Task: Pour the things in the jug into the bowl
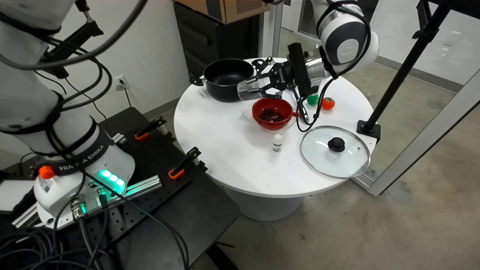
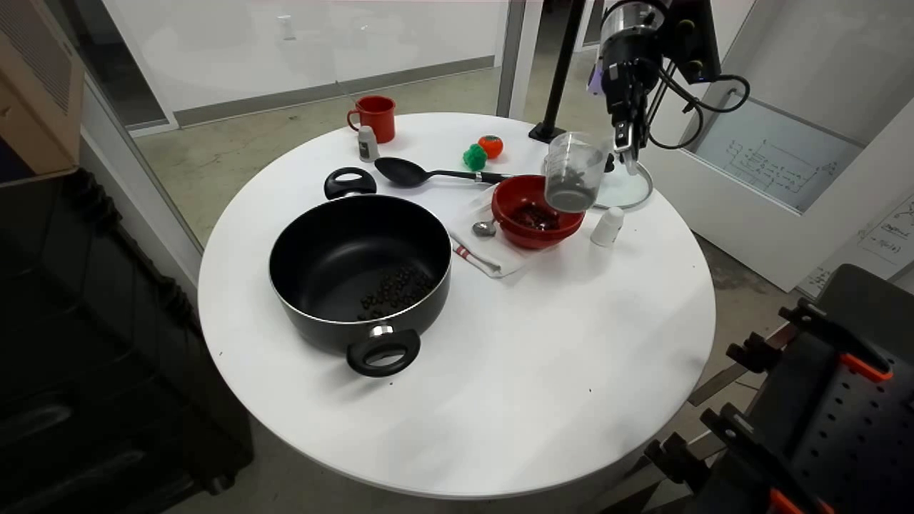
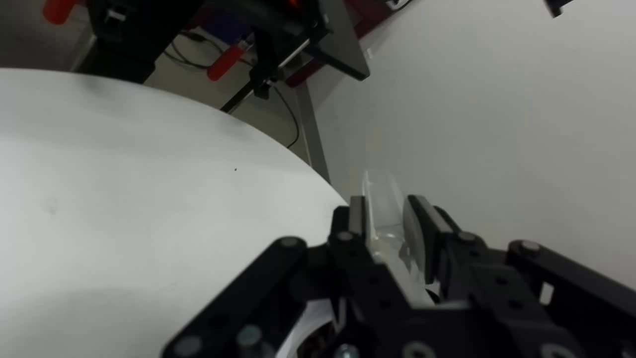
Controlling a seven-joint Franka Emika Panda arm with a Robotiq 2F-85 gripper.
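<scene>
My gripper (image 1: 267, 79) is shut on the jug (image 1: 250, 88), a small clear greyish cup. The jug is tilted and held above the table; I cannot tell which way its mouth faces. In an exterior view the jug (image 2: 575, 171) overlaps the right rim of the red bowl (image 2: 508, 225), with my gripper (image 2: 627, 146) to its right. Dark specks show through its wall; they may lie behind it. In the wrist view its clear plastic (image 3: 386, 211) sits between the fingers (image 3: 385, 223). The red bowl (image 1: 264, 123) stands below and holds dark bits.
A black pot (image 2: 314, 325) with dark beans stands beside the bowl. A black spoon (image 2: 403, 171), a red mug (image 2: 377, 120), a tomato (image 2: 490, 146), and a green piece (image 2: 474, 157) lie beyond. A white bottle (image 1: 277, 143) and a glass lid (image 1: 318, 150) are near the bowl.
</scene>
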